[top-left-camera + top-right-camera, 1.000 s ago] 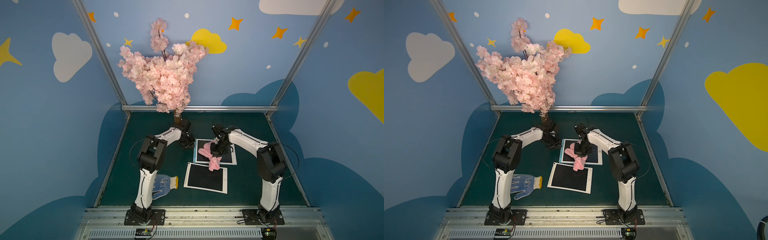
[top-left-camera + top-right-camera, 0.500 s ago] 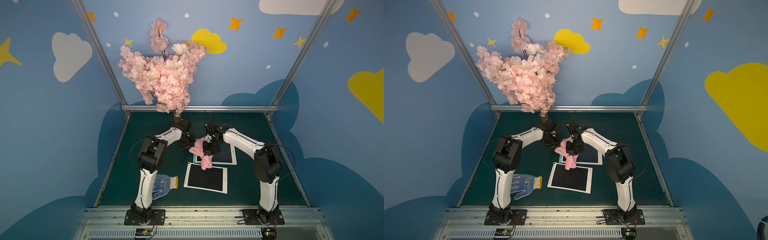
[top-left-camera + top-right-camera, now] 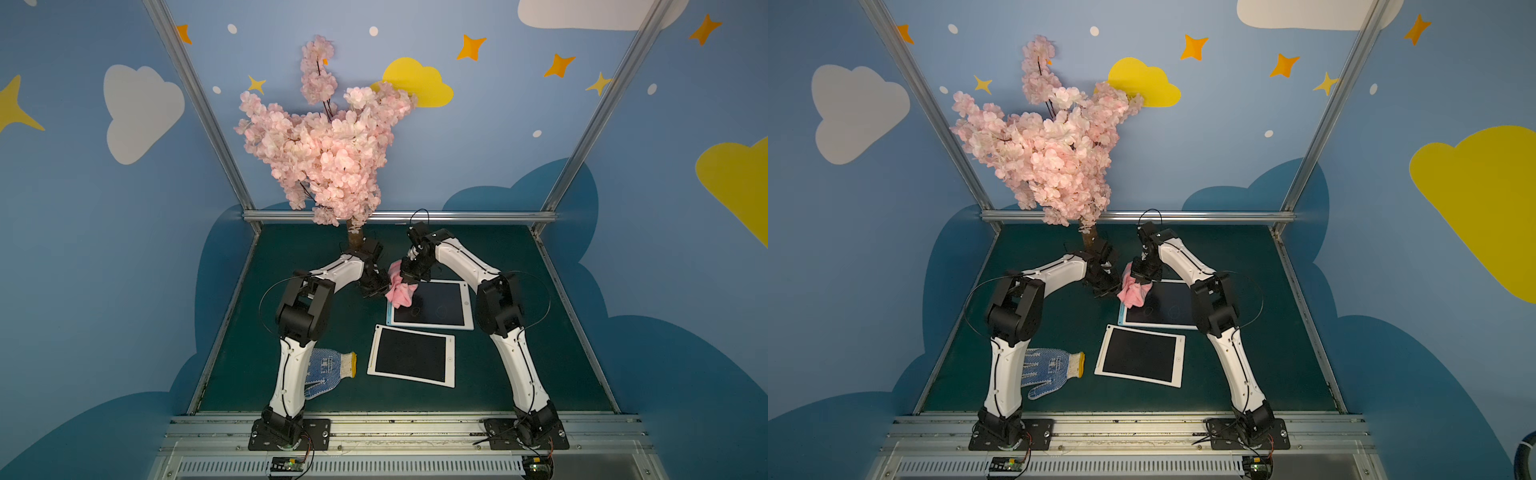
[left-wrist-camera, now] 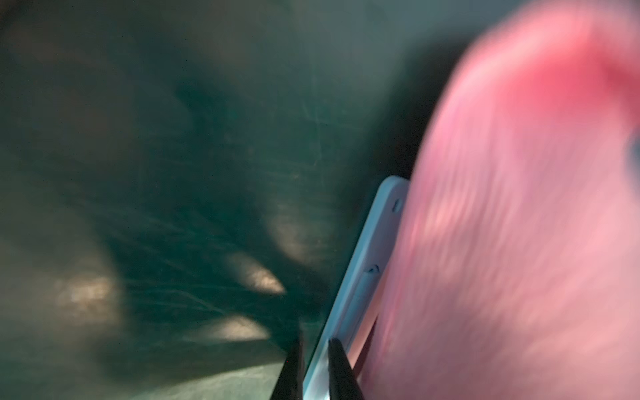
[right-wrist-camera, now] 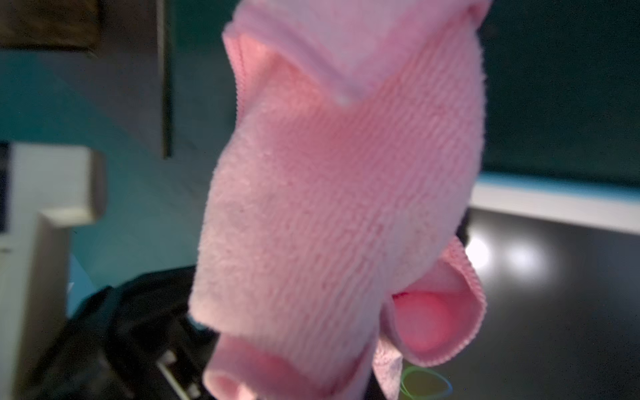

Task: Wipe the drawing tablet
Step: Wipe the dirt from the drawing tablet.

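The tablet [image 3: 440, 305] is lying flat on the table [image 3: 519, 365] just below the right jaws. The cloth [image 3: 400, 291] is hiding its corner beside the left jaws in both top views. The right jaws are clamping the cloth, which is hanging bunched from them and is screening them in the right wrist view. That view is showing a coloured loop on the dark screen. The left wrist view is blurring. The left jaws are appearing as two dark tips a narrow gap apart, with the tablet's rim [image 4: 367, 270] running between them, and I cannot tell whether they are pinching it. Nearer the arm bases, a second tablet [image 3: 411, 356] is lying apart, and the left arm [image 3: 291, 374] is partly covering a glove [image 3: 330, 370]. A tree [image 3: 328, 153] is standing just behind the left jaws.
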### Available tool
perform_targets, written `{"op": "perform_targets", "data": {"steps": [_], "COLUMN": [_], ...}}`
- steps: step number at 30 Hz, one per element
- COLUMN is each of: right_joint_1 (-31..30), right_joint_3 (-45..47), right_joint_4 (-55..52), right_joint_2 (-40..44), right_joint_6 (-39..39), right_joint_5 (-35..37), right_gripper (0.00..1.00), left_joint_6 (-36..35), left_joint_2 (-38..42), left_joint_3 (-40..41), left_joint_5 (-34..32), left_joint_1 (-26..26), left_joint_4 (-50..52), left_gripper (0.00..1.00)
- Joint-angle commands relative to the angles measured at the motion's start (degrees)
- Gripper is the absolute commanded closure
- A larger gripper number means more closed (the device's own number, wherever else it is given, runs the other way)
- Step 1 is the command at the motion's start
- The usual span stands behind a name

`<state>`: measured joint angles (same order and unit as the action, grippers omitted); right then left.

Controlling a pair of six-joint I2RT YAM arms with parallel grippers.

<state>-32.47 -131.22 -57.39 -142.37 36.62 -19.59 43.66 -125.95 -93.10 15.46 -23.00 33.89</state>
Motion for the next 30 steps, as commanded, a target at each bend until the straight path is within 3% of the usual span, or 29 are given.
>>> {"op": "perform_targets", "data": {"steps": [1, 5, 9, 19, 22, 30], "right_joint_1": [-1.5, -3.1, -3.3, 6.1, 4.8, -3.1], "right_joint_3": [-5.1, -4.3, 2.6, 5.8, 5.1, -7.3], "right_joint_4": [-5.0, -5.3, -3.7, -3.7, -3.5, -1.4], "right_joint_2": [-4.4, -4.7, -0.6, 0.8, 0.4, -8.1], "right_joint_6": [0.0, 0.1, -0.5, -1.6, -2.4, 3.0], "right_joint_5": [-3.1, -4.2, -2.9, 0.1, -0.1, -5.4], "right_gripper": [1.0, 1.0, 1.0, 1.0, 1.0, 1.0], "left_joint_6": [-0.9, -0.8, -0.9, -1.2, -1.1, -1.1], "left_joint_2": [-2.9, -3.0, -3.0, -3.8, -4.0, -4.2], "left_joint_3": [0.8, 0.5, 0.3, -0.5, -0.8, -1.3], "left_joint_5": [-0.5, -0.5, -0.7, -0.9, -0.7, -0.7], "left_joint_1": [-0.6, -0.6, -0.6, -0.6, -0.7, -0.6], "left_joint_4": [3.5, 3.6, 3.6, 4.6, 4.6, 4.7], "left_gripper": [0.84, 0.84, 0.84, 0.84, 0.84, 0.85]}}
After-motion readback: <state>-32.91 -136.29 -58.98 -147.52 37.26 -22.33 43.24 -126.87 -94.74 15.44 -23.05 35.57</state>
